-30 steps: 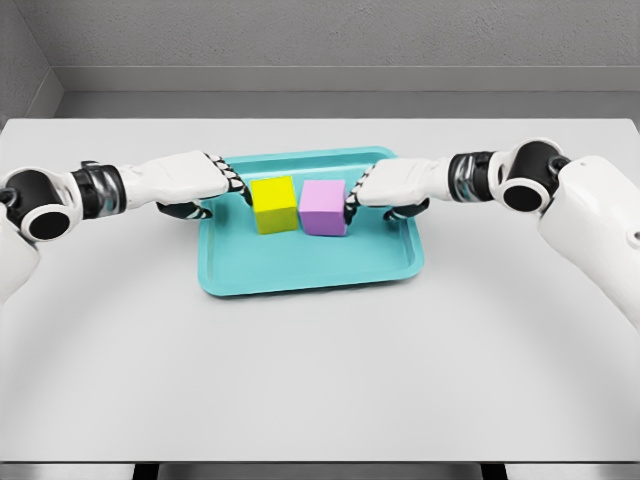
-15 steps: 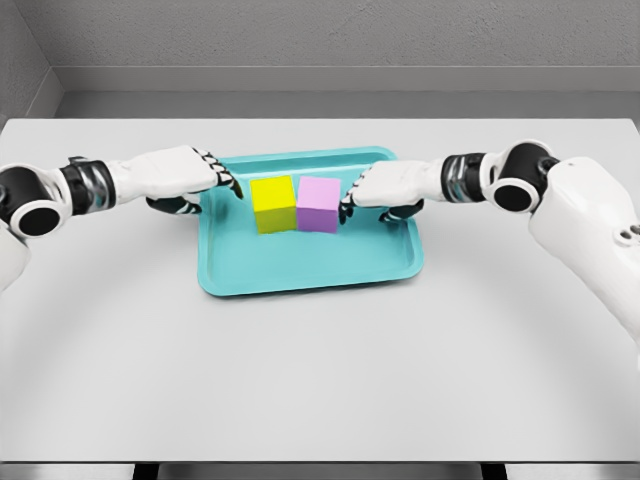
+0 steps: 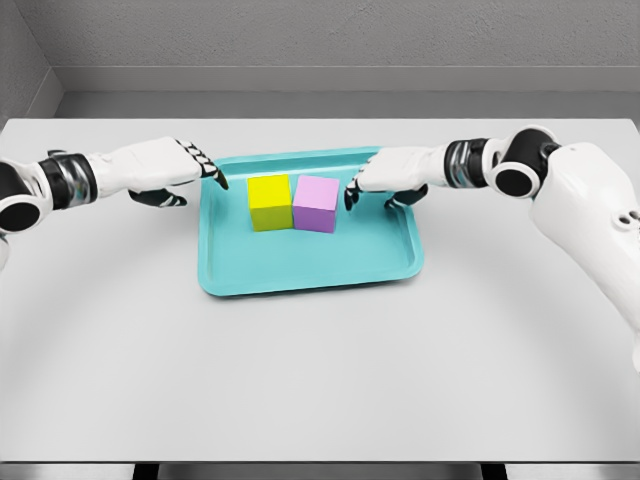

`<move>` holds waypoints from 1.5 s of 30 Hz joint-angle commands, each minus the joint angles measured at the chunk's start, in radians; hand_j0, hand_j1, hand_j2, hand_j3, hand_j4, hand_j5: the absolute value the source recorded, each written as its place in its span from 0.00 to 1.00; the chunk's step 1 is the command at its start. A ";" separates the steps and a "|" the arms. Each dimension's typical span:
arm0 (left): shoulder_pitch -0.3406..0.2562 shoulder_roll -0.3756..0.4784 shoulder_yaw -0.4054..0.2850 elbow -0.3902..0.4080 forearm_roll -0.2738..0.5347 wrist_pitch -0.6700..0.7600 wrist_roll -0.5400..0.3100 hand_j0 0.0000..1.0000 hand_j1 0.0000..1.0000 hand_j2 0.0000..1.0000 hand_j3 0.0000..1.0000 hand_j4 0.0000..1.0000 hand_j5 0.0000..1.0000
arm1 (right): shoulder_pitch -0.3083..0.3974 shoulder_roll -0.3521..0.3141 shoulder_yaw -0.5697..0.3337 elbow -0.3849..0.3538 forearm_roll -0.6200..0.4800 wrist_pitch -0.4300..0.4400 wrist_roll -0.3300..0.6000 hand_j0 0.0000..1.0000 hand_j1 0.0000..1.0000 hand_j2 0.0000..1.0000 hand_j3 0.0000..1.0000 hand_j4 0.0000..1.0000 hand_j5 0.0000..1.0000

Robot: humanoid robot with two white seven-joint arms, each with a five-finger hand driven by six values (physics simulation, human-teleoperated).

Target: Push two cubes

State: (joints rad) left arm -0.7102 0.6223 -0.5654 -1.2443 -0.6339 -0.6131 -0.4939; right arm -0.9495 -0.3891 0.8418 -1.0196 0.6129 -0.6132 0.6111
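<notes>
A small yellow cube (image 3: 270,202) and a small light purple cube (image 3: 317,204) sit side by side in a flat teal tray with a raised rim (image 3: 310,262). The two cubes touch each other, yellow on the left and purple on the right. Both look plain and smooth, with no marks. They sit flat on the tray floor, in its back half. Each cube is as wide as it is tall, so neither has a long side. The row of two runs left to right across the tray. The purple cube is turned a tiny bit, but a flat side still faces the front.

The tray lies towards the back of the pale grey tabletop (image 3: 320,370), midway between left and right.

The left robot hand (image 3: 165,168) hangs by the tray's left rim, apart from the yellow cube. Its fingers are stretched out and hold nothing. The right robot hand (image 3: 392,175) is over the tray's right side, just beside the purple cube. Its fingers bend down loosely and hold nothing.
</notes>
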 commanded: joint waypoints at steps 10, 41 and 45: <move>0.000 0.082 0.038 0.006 0.040 0.002 0.005 0.75 0.75 0.75 0.75 0.75 0.75 | -0.020 0.053 0.000 0.044 -0.001 0.002 0.000 0.68 0.68 0.68 0.68 0.68 0.68; 0.012 0.094 0.090 -0.004 0.034 0.002 0.000 0.74 0.74 0.74 0.74 0.74 0.74 | 0.354 -0.519 -0.537 -0.402 -0.353 0.002 0.000 1.00 1.00 1.00 1.00 1.00 1.00; 0.015 0.096 0.090 -0.004 0.036 0.002 0.000 0.74 0.74 0.74 0.74 0.74 0.74 | 0.460 -0.542 -0.575 -0.390 -0.407 0.002 0.000 1.00 1.00 1.00 1.00 1.00 1.00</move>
